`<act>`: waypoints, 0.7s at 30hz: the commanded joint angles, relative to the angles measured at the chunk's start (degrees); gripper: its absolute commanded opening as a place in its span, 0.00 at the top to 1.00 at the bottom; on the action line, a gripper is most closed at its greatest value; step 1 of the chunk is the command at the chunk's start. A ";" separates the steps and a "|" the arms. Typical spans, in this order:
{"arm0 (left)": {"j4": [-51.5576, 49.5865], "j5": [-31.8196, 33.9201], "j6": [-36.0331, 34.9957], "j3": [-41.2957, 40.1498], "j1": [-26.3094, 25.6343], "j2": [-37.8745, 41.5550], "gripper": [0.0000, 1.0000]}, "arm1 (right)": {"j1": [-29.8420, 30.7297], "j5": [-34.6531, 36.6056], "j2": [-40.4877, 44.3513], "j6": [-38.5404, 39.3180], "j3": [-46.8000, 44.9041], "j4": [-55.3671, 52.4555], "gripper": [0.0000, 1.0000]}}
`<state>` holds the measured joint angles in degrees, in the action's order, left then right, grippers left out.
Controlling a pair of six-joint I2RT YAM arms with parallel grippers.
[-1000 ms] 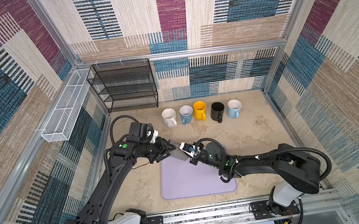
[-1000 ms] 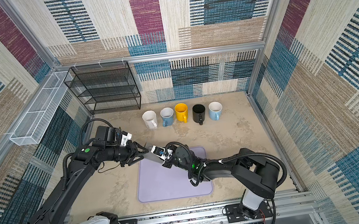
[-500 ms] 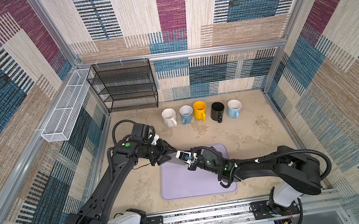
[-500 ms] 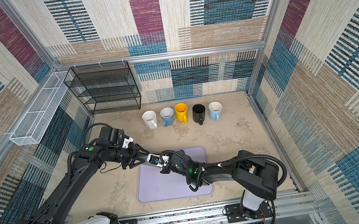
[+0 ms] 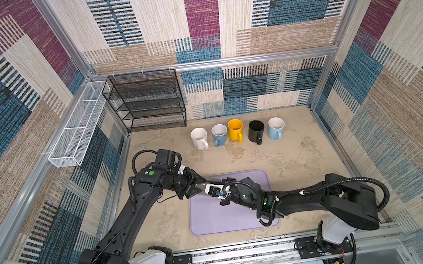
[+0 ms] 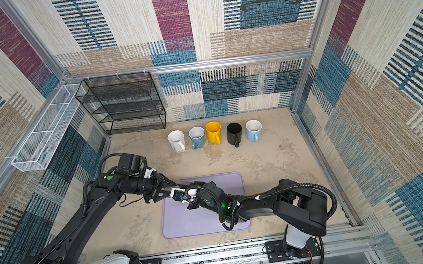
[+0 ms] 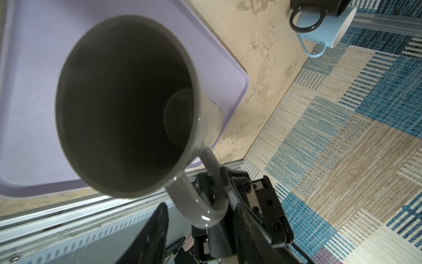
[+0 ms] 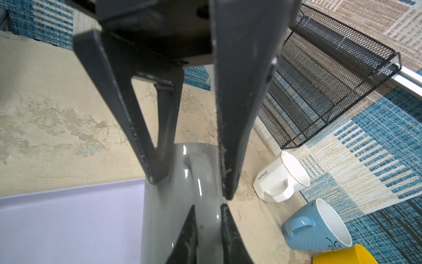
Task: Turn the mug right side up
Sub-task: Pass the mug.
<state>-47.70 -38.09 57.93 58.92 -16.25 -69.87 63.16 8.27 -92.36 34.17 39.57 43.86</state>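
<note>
Here, we note the left gripper [image 8: 193, 188] stretched in from the left with its jaws part-way open, fingers [image 8: 239, 114] standing to either side of the handle [image 7: 205, 212] with a gap showing, so nothing gripped. Between the arms the grey mug [image 7: 125, 102] hangs over the back left corner of the purple mat [image 5: 209, 219], tipped on its side, mouth toward the left wrist. Right of it, we see the right gripper [image 8: 207, 208] clamped tight on that handle, and farther back a row of mugs [image 5: 236, 130] stands upright, handles to the front
</note>
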 commanded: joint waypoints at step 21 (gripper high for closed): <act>3.83 -0.51 6.67 -1.77 0.61 1.62 0.87 | 4.88 4.03 -1.25 4.89 -2.21 15.25 1.00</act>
<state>-45.17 -39.97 66.39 56.62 -15.64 -68.40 67.66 14.39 -94.13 37.58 37.45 51.07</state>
